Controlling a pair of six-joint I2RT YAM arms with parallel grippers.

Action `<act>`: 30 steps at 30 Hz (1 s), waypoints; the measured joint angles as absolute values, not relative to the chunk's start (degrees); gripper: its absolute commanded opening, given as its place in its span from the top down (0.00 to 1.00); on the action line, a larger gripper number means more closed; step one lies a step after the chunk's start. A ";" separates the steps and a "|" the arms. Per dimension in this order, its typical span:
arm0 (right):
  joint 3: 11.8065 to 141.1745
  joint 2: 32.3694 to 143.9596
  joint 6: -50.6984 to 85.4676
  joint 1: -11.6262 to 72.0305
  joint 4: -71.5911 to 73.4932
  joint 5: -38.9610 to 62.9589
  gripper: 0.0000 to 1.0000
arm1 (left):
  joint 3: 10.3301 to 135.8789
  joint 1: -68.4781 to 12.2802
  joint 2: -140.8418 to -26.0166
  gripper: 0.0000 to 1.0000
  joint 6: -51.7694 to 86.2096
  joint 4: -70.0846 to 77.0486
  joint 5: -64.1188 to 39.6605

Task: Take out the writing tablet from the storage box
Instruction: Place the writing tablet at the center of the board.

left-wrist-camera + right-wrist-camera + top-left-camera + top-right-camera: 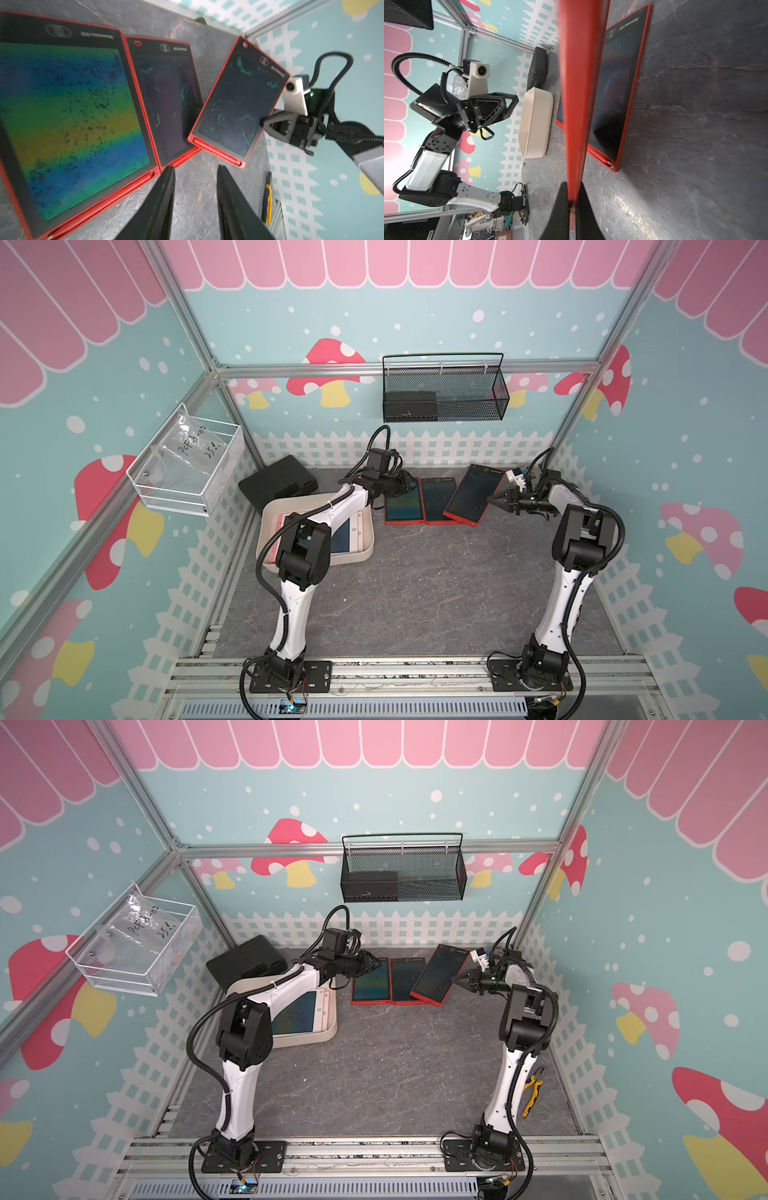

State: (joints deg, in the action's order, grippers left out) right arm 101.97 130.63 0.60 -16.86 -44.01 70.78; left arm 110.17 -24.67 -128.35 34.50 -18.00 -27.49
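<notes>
We look down on a grey, stone-veined tabletop point(415, 593) inside a booth framed by aluminium rails point(374, 372). The walls point(291, 315) are teal with red and pink mushrooms, a white picket fence along the foot and pink scallops above.

From the left, a white wire basket point(174, 495) hangs on the side wall and holds a scribbled plastic bag point(187, 439). Below it a black case point(276, 483) lies in the rear corner, with the cream storage box point(353, 561) just in front of it. The pink tablet point(343, 537) lies flat inside the box, screen up. The left arm point(332, 510) crosses above and hides part of both.

The left hand point(195, 169) is above the far end of the leftmost red tablet point(402, 508), fingers parted, nothing between them. The middle red tablet point(440, 502) lies flat right beside that one. Next comes the tilted red tablet point(473, 495), one corner over the middle one, and the right hand point(493, 500) is clenched on its long edge.

A black mesh basket point(469, 393) hangs on the rear wall with a dark box point(409, 404) in its left end. Yellow-handled pliers point(533, 1090) lie behind the right arm point(577, 531).

We count four tablets (three red, one pink), two baskets, two boxes, one case and one pair of pliers.
</notes>
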 measured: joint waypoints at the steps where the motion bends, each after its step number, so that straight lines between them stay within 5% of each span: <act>1: 101.78 130.50 0.38 -17.37 -43.99 71.02 0.98 | 112.40 -25.08 -130.06 0.64 34.02 -18.55 -27.81; 30: 86.32 120.66 8.73 -20.88 -32.14 75.22 0.99 | 133.08 -32.40 -153.56 0.59 39.05 -15.25 -39.31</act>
State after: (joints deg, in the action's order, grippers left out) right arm 86.32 120.66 8.73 -20.88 -32.14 75.22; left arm 133.08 -32.40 -153.56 39.05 -15.25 -39.31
